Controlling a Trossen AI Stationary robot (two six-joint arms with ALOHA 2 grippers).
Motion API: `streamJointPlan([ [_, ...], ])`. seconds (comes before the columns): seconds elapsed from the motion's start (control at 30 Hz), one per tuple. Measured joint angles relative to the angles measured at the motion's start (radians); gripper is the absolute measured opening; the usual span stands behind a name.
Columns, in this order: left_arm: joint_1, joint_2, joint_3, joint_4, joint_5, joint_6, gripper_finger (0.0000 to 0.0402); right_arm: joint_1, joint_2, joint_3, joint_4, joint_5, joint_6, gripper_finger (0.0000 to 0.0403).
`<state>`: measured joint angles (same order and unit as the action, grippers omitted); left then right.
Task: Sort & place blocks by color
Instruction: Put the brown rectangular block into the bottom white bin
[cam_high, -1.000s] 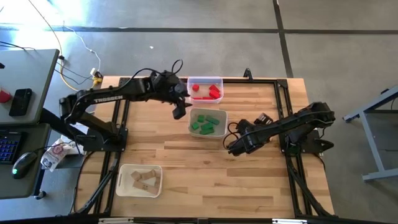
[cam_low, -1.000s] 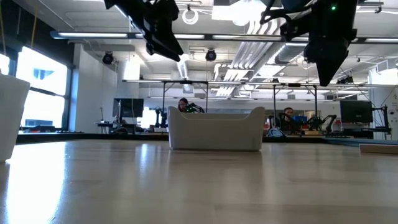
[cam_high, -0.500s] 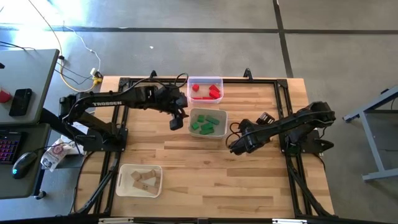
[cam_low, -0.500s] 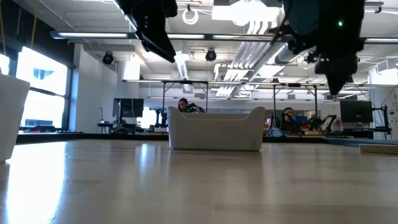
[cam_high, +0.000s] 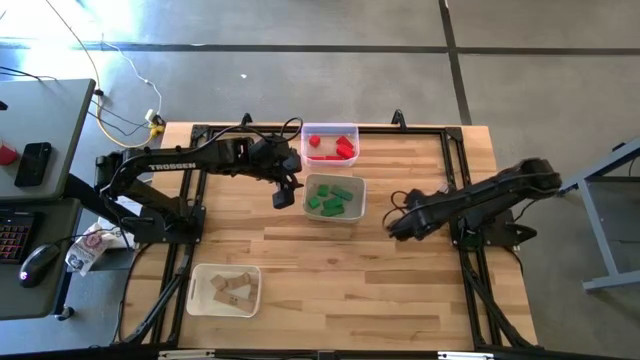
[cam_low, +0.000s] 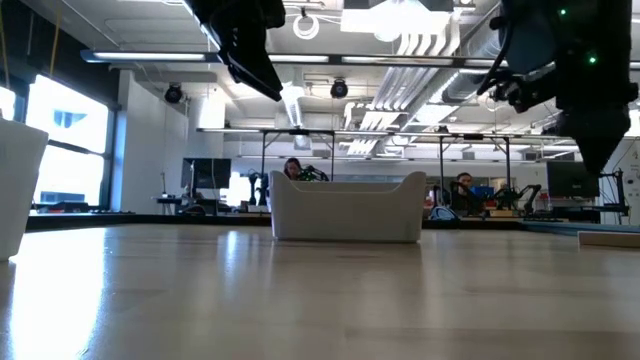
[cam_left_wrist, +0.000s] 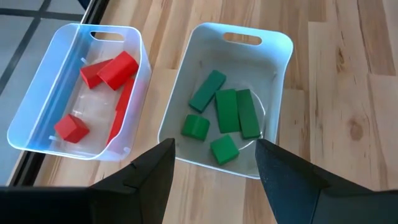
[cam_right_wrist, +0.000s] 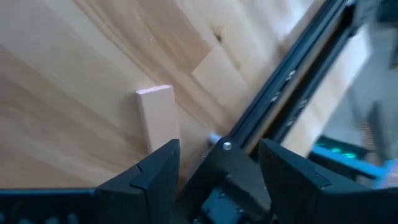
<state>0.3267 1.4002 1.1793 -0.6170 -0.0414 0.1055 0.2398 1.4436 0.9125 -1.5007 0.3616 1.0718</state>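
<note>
Several green blocks (cam_left_wrist: 222, 117) lie in a white tray (cam_high: 335, 198), and red blocks (cam_left_wrist: 102, 84) lie in a clear tray (cam_high: 330, 142) behind it. Light wood blocks (cam_high: 230, 288) lie in a tray (cam_high: 197, 296) near the front left. My left gripper (cam_high: 283, 195) hangs open and empty just left of the green tray; its wrist view looks down on both trays past the gripper (cam_left_wrist: 214, 186). My right gripper (cam_high: 398, 228) is open and empty, right of the green tray. Its wrist view shows one light wood block (cam_right_wrist: 158, 115) flat on the table beside a dark frame rail (cam_right_wrist: 280, 87).
Dark metal frame rails (cam_high: 455, 160) run along the table's sides. In the low view a white tray (cam_low: 347, 208) stands mid-table, with both grippers (cam_low: 250, 55) (cam_low: 600, 110) high above the board. Bare wood lies in the table's middle and near right.
My right gripper has drawn back toward the table's right edge and sunk a little, still open. My left gripper shifted a little toward the near edge, beside the green tray, then held still. No block has moved.
</note>
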Motion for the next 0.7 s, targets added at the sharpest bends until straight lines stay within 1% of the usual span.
streamJointPlan([
  [0.2, 0.0, 0.0, 0.0, 0.0, 0.0, -0.018, 0.0209, -0.035, -0.186, -0.128, 0.117, -0.075, -0.029, 0.0204],
  [0.33, 0.0, 0.0, 0.0, 0.001, 0.0, -0.016, 0.0209, -0.054, -0.292, -0.142, 0.215, -0.079, -0.089, 0.0204],
  [0.5, 0.0, 0.0, 0.0, 0.001, 0.0, -0.02, 0.0209, -0.084, -0.359, -0.143, 0.209, -0.078, -0.084, 0.0204],
  [0.63, 0.0, 0.0, 0.0, 0.001, 0.0, -0.016, 0.0209, -0.12, -0.366, -0.143, 0.214, -0.089, -0.127, 0.0204],
  [0.7, 0.0, 0.0, 0.0, 0.002, 0.0, -0.016, 0.0209, -0.146, -0.359, -0.143, 0.225, -0.112, -0.159, 0.0204],
])
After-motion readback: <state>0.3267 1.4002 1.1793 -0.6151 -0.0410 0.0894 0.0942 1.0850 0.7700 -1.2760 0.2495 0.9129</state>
